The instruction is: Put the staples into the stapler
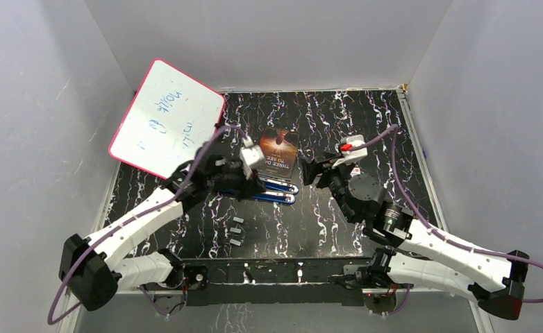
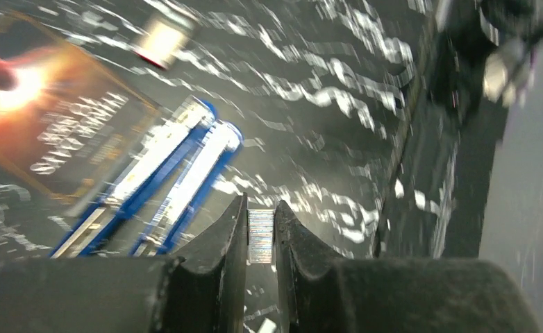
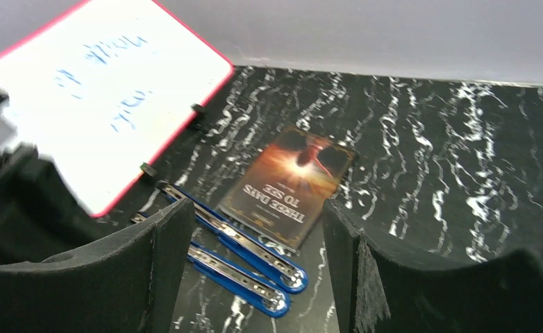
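Note:
The blue stapler (image 1: pixel 277 192) lies opened flat, its two long halves side by side with the metal channels up, in front of a book. It shows in the left wrist view (image 2: pixel 178 177) and the right wrist view (image 3: pixel 244 253). My left gripper (image 1: pixel 253 180) hovers over the stapler's middle. In the left wrist view it (image 2: pixel 260 208) is shut on a short silvery strip of staples (image 2: pixel 260 237). Three more staple strips (image 1: pixel 236 232) lie on the table nearer the arms. My right gripper (image 1: pixel 312 172) is open and empty just right of the stapler, which shows between its fingers (image 3: pixel 258 215).
A book (image 1: pixel 280 155) lies behind the stapler, touching it. A red-rimmed whiteboard (image 1: pixel 166 118) leans at the back left. A small red-and-white box (image 1: pixel 353 145) sits behind my right gripper. Grey walls enclose the black marbled table (image 1: pixel 394 159).

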`<state>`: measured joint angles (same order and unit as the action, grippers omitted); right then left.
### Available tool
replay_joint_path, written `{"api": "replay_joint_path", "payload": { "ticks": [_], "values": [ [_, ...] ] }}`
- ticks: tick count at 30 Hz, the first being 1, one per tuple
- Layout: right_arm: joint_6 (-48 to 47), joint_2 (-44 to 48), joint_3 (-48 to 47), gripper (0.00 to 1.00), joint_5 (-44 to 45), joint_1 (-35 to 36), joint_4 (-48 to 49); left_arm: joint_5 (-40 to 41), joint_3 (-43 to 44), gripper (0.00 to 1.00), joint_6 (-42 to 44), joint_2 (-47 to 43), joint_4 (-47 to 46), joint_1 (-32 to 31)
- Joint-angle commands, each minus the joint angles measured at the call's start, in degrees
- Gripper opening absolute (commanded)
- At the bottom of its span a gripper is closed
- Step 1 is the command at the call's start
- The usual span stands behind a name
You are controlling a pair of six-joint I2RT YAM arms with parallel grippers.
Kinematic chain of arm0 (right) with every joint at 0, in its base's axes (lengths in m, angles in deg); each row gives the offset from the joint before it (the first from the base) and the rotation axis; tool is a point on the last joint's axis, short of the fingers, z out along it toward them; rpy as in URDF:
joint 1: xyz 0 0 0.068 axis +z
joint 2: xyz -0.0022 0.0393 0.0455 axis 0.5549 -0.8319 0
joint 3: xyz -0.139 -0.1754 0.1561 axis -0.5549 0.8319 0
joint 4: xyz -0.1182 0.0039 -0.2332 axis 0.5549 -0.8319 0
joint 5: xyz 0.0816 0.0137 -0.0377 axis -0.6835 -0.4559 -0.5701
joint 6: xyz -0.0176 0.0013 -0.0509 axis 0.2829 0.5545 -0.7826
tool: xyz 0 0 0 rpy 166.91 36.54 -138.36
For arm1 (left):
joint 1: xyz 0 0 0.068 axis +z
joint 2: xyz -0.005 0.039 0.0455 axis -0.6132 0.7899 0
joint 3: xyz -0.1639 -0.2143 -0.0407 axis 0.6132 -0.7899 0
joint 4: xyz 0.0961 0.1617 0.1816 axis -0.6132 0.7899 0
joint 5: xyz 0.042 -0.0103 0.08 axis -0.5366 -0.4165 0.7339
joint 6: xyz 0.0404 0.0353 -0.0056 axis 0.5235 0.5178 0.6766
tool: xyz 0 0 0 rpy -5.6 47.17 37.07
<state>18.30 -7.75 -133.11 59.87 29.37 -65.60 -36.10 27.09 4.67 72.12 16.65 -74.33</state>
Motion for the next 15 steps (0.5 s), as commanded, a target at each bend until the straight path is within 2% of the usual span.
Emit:
{"api": "replay_joint_path", "payload": {
  "ticks": [1, 8, 15],
  "values": [
    [-0.89, 0.71, -2.28, 0.76, 7.28, 0.1, -2.91, -2.3, -1.53, 0.0, 22.43, 2.84, 13.24, -7.59],
    [1.33, 5.25, 0.65, 0.76, 8.61, 0.08, -1.48, 5.29, -1.86, 0.0, 31.82, 10.25, 19.46, -15.43],
    [2.16, 5.71, 0.9, 0.76, 10.08, 0.11, -2.07, 15.08, -1.57, 0.0, 33.0, 19.51, 21.44, -21.43]
  ]
}}
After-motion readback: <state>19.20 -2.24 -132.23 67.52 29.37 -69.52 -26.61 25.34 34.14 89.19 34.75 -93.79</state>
